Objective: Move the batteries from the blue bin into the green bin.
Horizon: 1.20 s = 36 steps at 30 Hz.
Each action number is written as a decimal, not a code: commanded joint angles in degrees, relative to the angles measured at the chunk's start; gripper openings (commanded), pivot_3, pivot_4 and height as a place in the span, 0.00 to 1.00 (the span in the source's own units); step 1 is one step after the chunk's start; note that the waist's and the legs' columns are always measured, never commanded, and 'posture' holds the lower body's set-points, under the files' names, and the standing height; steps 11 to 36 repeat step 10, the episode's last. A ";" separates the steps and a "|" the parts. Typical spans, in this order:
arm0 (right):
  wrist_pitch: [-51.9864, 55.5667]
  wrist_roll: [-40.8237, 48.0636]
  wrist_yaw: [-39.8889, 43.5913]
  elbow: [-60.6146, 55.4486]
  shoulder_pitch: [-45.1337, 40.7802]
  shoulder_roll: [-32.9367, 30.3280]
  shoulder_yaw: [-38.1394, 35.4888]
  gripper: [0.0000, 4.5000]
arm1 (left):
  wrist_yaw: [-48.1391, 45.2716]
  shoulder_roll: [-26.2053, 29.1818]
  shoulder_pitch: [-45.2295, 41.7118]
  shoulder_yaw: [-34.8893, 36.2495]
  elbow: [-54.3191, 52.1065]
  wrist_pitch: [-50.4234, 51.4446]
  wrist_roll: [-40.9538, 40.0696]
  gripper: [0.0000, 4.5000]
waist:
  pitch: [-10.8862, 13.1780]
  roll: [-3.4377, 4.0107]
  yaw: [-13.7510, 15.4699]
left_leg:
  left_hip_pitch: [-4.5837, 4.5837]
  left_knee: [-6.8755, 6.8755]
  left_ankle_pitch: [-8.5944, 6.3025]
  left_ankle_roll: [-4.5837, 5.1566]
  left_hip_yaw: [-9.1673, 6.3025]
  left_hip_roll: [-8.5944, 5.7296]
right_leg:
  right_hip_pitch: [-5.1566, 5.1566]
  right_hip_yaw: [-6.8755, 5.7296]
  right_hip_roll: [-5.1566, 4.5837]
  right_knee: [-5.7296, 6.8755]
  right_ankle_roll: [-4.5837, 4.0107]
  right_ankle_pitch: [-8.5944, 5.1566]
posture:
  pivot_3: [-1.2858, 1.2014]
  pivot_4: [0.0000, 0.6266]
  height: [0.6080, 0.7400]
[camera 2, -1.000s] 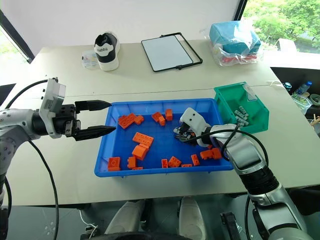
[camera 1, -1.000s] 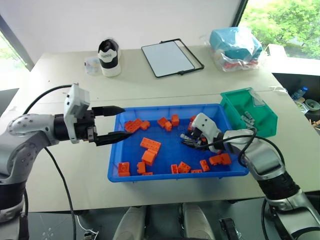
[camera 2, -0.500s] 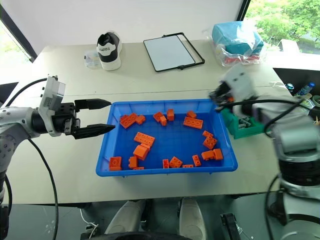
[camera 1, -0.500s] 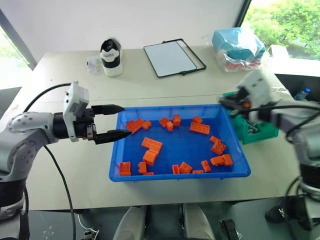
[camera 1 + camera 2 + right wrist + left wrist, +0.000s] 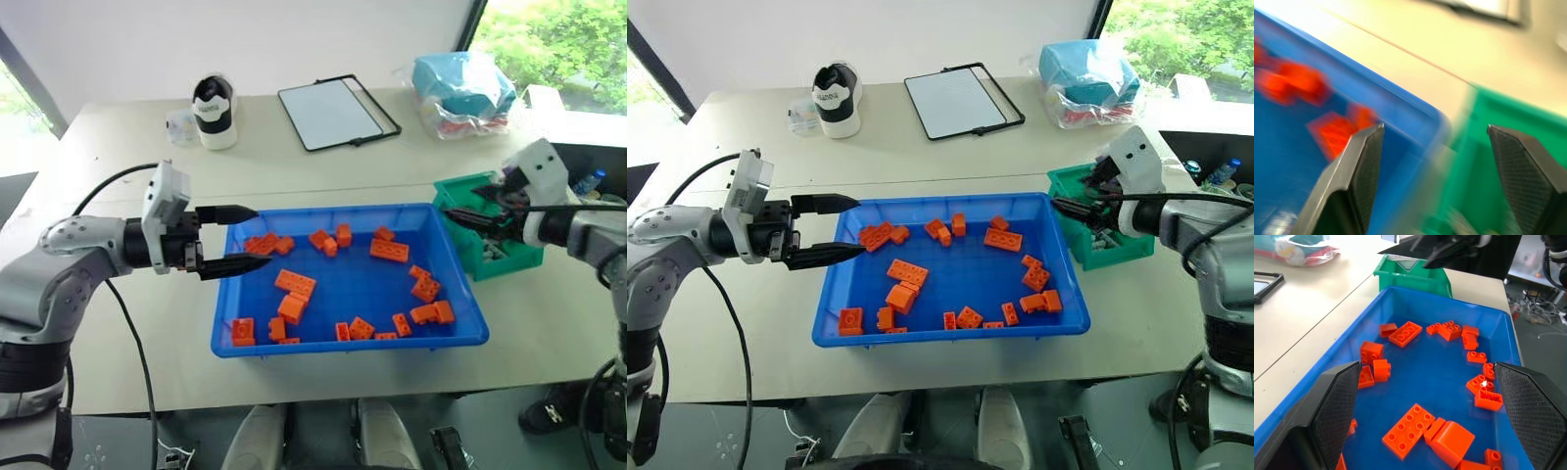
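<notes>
Hiding most of the green bin, the right gripper hovers with jaws apart, empty; grey batteries inside are barely discernible. Left gripper, jaws spread, waits at the blue bin's left rim on the beige worktop.

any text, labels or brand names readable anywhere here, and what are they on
No text can be read for certain.
Black and white shoe at the far side of the table: a white patch with dark lettering, too small to read.
Bagged teal item: no legible print.
Framed white board: blank.
Blue bin, green bin, orange bricks: no markings visible.
</notes>
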 commanded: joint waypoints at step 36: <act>-8.11 5.40 15.92 -6.61 28.02 -4.52 -21.65 0.79 | -2.13 2.97 2.37 3.39 -1.36 0.57 -1.73 1.00 | 0.01 -0.02 0.38 | 0.14 0.48 -0.10 0.15 0.12 0.04 | 0.39 0.05 -0.10 -0.12 -0.10 -0.06 | 0.52 0.24 0.93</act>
